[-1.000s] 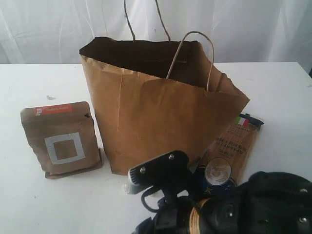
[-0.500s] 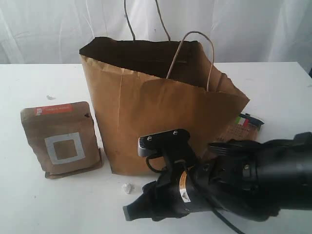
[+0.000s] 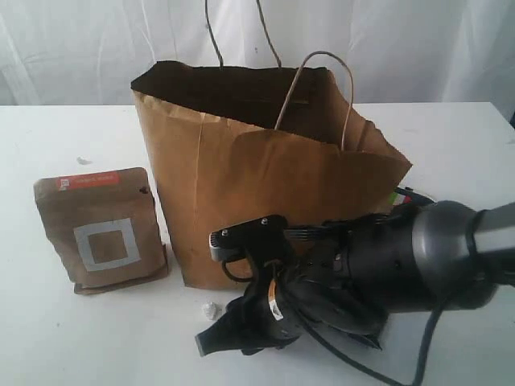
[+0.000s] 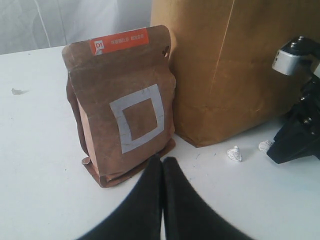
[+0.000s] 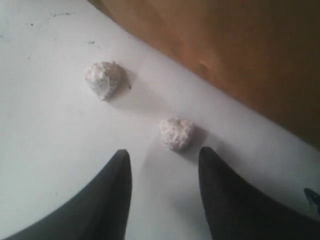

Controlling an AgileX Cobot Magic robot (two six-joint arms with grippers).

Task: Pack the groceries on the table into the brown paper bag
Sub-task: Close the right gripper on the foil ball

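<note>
My L claw (image 4: 162,161) is pinched closed, empty; brown kraft pouch (image 4: 122,105) stands upright dead ahead, just beside brown paper bag (image 4: 235,65) on table (image 4: 40,165). R claw (image 5: 164,152) is half-wide, empty, low at bag base w/ only crumbs (image 5: 176,133) ahead, so L's nearer.

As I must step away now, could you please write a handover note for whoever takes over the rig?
Left gripper: shut, empty, facing the kraft pouch.
Right gripper: open, empty, low over the table, beside two small white lumps near the brown paper bag.
The pouch stands upright beside the bag; a corner of the spaghetti pack shows behind the right arm.
Done: cannot tell, the bag's inside is hidden.
Left: at least the pouch and spaghetti pack.
</note>
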